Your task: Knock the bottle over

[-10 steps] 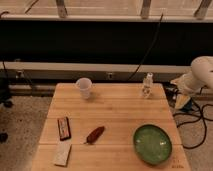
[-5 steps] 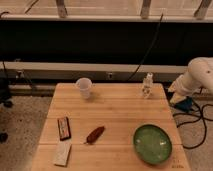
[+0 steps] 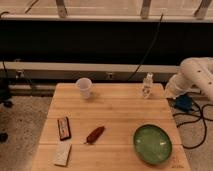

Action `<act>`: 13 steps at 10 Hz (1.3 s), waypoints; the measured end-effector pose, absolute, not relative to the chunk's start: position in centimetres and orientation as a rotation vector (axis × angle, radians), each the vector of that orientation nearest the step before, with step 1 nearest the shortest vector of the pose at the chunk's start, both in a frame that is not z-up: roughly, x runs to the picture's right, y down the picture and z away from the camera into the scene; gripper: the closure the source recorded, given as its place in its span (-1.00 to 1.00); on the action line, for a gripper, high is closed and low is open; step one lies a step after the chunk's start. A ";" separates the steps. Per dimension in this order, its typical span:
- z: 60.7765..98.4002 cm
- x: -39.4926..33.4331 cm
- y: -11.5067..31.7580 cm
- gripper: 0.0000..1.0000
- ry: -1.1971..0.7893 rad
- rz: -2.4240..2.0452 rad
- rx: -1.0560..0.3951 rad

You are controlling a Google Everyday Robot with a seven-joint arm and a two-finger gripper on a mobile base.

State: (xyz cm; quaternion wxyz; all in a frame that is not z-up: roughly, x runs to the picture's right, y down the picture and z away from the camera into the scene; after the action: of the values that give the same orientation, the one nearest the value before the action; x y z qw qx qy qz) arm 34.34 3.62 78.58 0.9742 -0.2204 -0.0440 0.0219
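Note:
The small clear bottle (image 3: 147, 85) with a whitish cap stands upright near the far right edge of the wooden table (image 3: 115, 112). My white arm reaches in from the right. Its gripper (image 3: 170, 92) is at the table's right edge, just right of the bottle and a short gap from it, at about the bottle's height. Nothing shows in the gripper.
A white paper cup (image 3: 84, 88) stands at the far left-centre. A green bowl (image 3: 152, 144) sits at the front right. A red-brown object (image 3: 95, 134), a dark bar (image 3: 63, 127) and a white packet (image 3: 62, 153) lie at the front left. Cables and a blue object (image 3: 183, 103) lie on the floor to the right.
My arm has moved left and down, bringing the gripper closer to the bottle. The bottle and the other things have not moved.

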 end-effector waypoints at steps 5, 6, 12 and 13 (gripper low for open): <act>81.4 31.9 1.4 0.78 -0.115 0.011 -0.426; 81.8 31.1 0.7 0.78 -0.124 0.000 -0.419; 85.3 27.1 -2.9 0.78 -0.158 -0.073 -0.392; 85.6 26.8 -3.3 0.78 -0.160 -0.079 -0.387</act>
State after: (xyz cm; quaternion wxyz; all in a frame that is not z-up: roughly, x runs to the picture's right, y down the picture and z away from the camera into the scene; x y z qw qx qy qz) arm 26.83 -3.26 85.56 0.9774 -0.1921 -0.0795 -0.0391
